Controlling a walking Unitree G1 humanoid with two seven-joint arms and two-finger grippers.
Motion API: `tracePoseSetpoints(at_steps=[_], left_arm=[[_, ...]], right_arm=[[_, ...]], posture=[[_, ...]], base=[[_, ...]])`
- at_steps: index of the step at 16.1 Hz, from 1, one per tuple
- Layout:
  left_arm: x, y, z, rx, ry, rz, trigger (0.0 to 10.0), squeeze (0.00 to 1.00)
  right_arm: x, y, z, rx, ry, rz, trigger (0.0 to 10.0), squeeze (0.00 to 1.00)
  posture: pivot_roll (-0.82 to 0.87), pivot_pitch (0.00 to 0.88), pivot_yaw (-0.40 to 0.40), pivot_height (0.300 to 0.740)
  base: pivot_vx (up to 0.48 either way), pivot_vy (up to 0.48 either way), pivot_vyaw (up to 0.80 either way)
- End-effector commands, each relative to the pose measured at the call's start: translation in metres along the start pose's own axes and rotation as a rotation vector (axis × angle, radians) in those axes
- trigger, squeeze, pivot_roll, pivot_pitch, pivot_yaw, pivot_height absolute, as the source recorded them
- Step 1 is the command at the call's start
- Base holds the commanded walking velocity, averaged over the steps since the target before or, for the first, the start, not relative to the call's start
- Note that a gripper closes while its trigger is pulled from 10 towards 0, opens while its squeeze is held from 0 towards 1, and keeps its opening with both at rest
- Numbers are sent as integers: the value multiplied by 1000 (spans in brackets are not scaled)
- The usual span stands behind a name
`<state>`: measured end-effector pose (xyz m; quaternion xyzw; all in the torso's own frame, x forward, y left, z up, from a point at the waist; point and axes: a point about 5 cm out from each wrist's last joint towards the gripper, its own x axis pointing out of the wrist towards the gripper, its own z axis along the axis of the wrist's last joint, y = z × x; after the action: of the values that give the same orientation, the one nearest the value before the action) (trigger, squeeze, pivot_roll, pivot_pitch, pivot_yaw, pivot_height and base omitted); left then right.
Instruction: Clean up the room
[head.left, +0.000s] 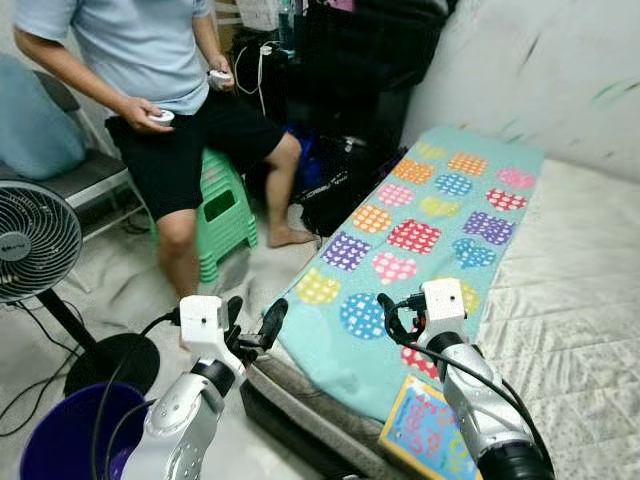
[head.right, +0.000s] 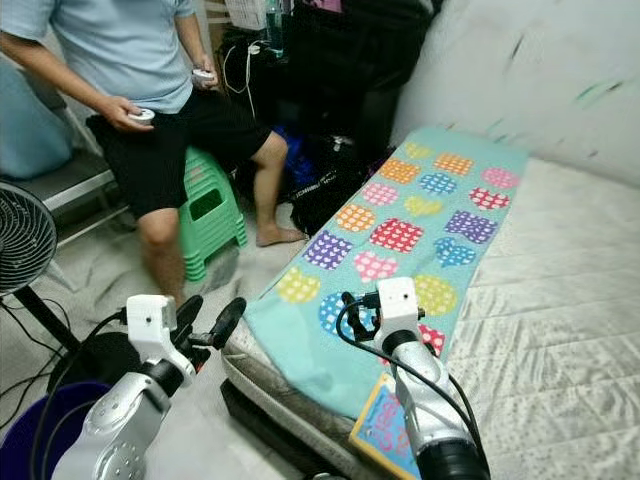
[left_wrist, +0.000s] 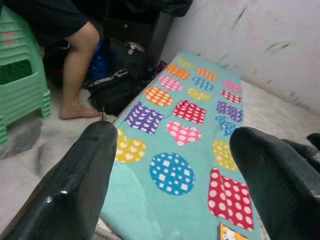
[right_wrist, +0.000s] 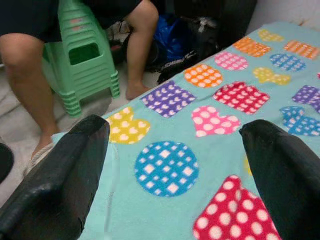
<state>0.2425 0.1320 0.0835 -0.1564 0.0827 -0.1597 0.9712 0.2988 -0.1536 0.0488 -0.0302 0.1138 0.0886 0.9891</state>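
Note:
A teal blanket (head.left: 440, 215) printed with colourful dotted shapes lies spread along the left edge of a pale mattress (head.left: 580, 300). A colourful picture book (head.left: 425, 430) rests at the blanket's near corner. My left gripper (head.left: 252, 318) hovers open just off the mattress's corner, over the floor. My right gripper (head.left: 395, 325) is open above the blanket's near end, close to a blue dotted circle (right_wrist: 166, 167). In both wrist views the fingers (left_wrist: 80, 180) stand wide apart with nothing between them.
A person (head.left: 150, 60) sits on a green plastic stool (head.left: 222, 210) at the back left, holding controllers. A standing fan (head.left: 35, 240) and a purple bucket (head.left: 60, 435) are on my left. Black bags (head.left: 335, 185) lie beside the mattress's far end.

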Motion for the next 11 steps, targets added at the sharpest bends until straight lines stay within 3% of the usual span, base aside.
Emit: tracePoseSetpoints(at_steps=[1,6,11], left_arm=[[1,-3,1,8,-7,3,10000,0],[2,-3,4,17,-23,4,10000,0],[1,-4,4,15,-29,-12,10000,0]], right_arm=[[2,-3,8,-9,-27,-13,10000,0],[5,-5,19,-11,-66,-20,10000,0],[5,-4,17,-17,-67,-14,10000,0]], posture=[[-82,0,-13,740],[-83,0,-14,740],[-79,0,-14,740]], base=[[0,0,-800],[0,0,-800],[0,0,0]])
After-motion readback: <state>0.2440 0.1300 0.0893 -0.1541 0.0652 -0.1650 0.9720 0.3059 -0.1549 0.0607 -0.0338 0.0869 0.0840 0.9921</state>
